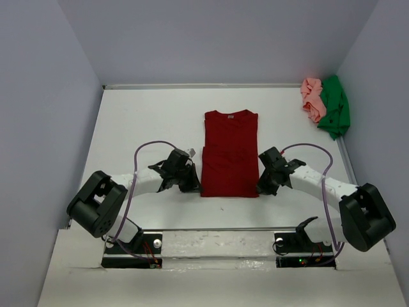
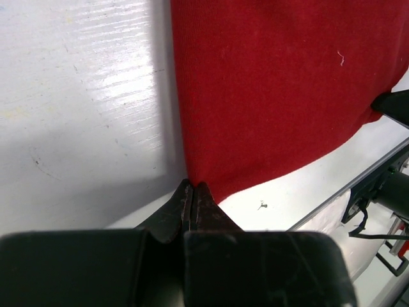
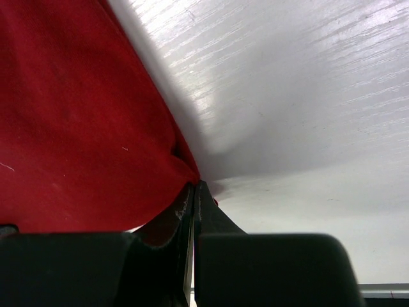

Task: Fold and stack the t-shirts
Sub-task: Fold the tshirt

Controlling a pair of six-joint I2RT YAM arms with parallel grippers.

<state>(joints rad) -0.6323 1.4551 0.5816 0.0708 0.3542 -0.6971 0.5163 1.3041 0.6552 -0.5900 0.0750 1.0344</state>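
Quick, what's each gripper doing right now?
Left gripper: closed, pinching the near left corner of the dark red t-shirt.
Right gripper: closed, pinching the same shirt's near right corner.

A robotics lab test cell: a white-painted table [image 1: 147, 121] is boxed in by plain pale grey walls [image 1: 217, 38]. A left arm [image 1: 137, 182] and a right arm [image 1: 319, 180] are bolted at its near edge, with exposed purple cables [image 1: 151, 144] and lit base electronics [image 1: 300, 260].
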